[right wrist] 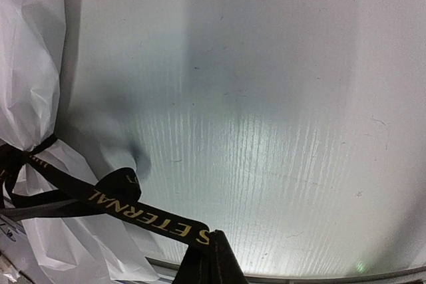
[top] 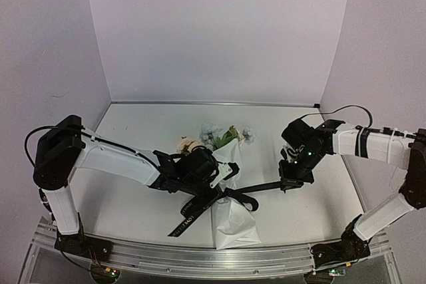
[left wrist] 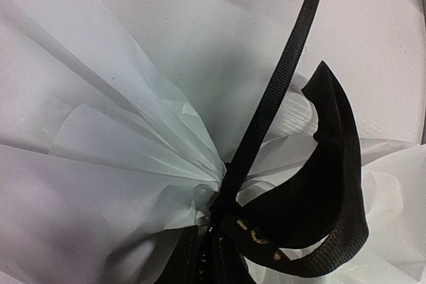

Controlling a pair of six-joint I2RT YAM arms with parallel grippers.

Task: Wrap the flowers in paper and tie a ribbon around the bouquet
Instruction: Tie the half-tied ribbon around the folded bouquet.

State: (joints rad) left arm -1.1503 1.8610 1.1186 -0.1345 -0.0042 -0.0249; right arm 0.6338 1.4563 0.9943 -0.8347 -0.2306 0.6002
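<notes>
The bouquet lies mid-table with the flowers [top: 216, 136] at its far end and the white paper [top: 234, 221] flaring toward the near edge. The black ribbon [top: 259, 187] is knotted round the gathered paper [left wrist: 120, 151]. One strand [left wrist: 286, 78] runs taut from the knot to my right gripper [top: 287, 183], which is shut on the lettered ribbon end [right wrist: 146, 212] at its fingertips [right wrist: 212, 251]. My left gripper [top: 218, 179] sits right at the knot, shut on the ribbon there [left wrist: 210, 257]. A ribbon loop [left wrist: 333, 184] curls beside the knot. Paper [right wrist: 30, 84] shows at the left of the right wrist view.
A loose ribbon tail [top: 185, 223] trails toward the near left of the bouquet. The aluminium rail [top: 200, 254] runs along the near edge. White walls enclose the table [top: 146, 124] at the back and both sides.
</notes>
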